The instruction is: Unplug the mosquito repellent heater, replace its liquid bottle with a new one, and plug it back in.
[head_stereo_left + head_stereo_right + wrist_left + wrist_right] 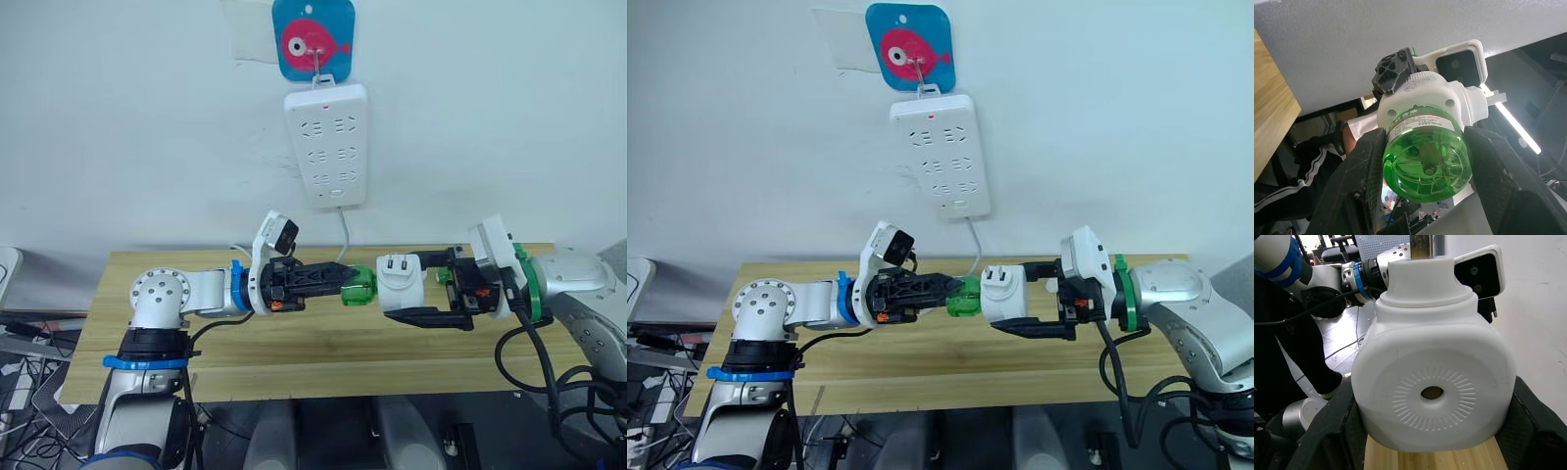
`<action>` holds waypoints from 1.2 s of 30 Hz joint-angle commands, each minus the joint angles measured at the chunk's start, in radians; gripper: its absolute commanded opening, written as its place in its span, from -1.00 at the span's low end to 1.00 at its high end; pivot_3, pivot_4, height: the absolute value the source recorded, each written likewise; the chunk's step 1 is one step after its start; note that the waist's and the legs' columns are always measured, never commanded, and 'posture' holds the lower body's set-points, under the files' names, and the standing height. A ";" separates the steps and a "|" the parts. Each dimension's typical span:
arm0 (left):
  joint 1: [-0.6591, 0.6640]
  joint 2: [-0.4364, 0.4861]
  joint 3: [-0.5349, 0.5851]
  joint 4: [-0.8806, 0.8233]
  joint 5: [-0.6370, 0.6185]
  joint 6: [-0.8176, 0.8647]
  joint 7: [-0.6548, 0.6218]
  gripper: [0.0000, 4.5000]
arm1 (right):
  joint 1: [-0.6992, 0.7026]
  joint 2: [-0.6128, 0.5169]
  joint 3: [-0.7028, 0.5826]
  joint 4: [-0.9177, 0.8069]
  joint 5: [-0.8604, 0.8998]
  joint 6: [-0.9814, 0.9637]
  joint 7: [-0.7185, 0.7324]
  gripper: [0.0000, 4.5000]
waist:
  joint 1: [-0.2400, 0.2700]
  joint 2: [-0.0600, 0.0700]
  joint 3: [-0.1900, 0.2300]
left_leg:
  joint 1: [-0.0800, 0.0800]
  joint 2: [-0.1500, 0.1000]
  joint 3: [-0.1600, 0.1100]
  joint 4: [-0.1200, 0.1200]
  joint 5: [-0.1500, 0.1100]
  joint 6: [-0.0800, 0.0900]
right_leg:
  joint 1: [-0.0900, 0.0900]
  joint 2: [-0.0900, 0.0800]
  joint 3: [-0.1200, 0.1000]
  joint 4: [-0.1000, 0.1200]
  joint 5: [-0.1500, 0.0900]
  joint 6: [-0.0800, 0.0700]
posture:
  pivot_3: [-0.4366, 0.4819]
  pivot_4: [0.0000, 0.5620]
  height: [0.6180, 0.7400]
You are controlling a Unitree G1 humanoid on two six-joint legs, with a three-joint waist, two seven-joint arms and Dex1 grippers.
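Note:
The white mosquito repellent heater [402,282] is unplugged and held in mid-air over the wooden table [294,348]. My right gripper [407,286] is shut on it from the right, one finger above and one below, and the plug prongs face up. Its liquid bottle [359,287], translucent green, sits in the heater's socket on the left side. My left gripper [353,284] is shut on that bottle. In the left wrist view the bottle's round base [1425,164] sits between my two black fingers [1366,161] with the heater [1425,98] behind it. The new one is on the table, partly hidden by my right gripper.
A white power strip [326,145] hangs on the wall above from a blue fish-shaped hook [313,39]; its sockets are free and its cable [345,235] drops behind the table. A person's legs [1298,176] show in the left wrist view.

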 commanded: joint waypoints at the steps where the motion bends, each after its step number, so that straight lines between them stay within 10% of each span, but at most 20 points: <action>1: 0.024 0.002 0.015 -0.062 0.086 -0.080 -0.029 0.15 | -0.014 0.005 -0.026 -0.006 0.028 0.011 0.002 0.32 | 0.000 0.000 0.000 | 0.000 0.000 0.000 0.000 0.000 0.000 | 0.000 0.000 0.000 0.000 0.000 0.000 | -0.42 -0.07 1.00; 8: 0.009 0.191 -0.046 -0.268 0.414 -0.332 -0.270 1.00 | 0.086 -0.049 -0.052 0.047 -0.010 0.119 -0.082 0.32 | -0.001 0.000 0.000 | 0.000 0.000 0.000 -0.001 0.000 0.000 | -0.001 0.000 0.000 0.000 0.000 0.000 | -0.44 -0.07 1.00; 14: 0.096 0.292 -0.355 -0.412 1.178 -1.107 -0.351 1.00 | 0.073 -0.002 -0.135 0.103 0.209 0.598 -0.365 0.32 | 0.003 0.001 0.000 | 0.000 -0.002 0.003 -0.001 0.000 0.000 | 0.000 -0.003 0.002 -0.001 0.000 0.000 | -0.40 -0.08 1.00; 19: 0.110 0.215 -0.455 -0.297 1.505 -1.498 -0.268 1.00 | -0.052 0.178 -0.266 0.187 0.362 0.901 -0.645 0.32 | 0.001 0.000 -0.001 | -0.001 -0.002 0.004 -0.002 -0.002 0.004 | -0.001 -0.002 0.002 -0.001 0.000 0.000 | -0.39 -0.08 1.00; 36: 0.003 -0.027 -0.584 -0.167 1.830 -1.422 -0.188 1.00 | -0.127 0.370 -0.328 0.112 0.407 1.079 -0.876 0.32 | -0.005 0.000 -0.001 | -0.002 -0.002 0.008 -0.002 -0.003 0.005 | -0.001 -0.002 0.001 -0.001 0.001 0.000 | -0.43 -0.07 1.00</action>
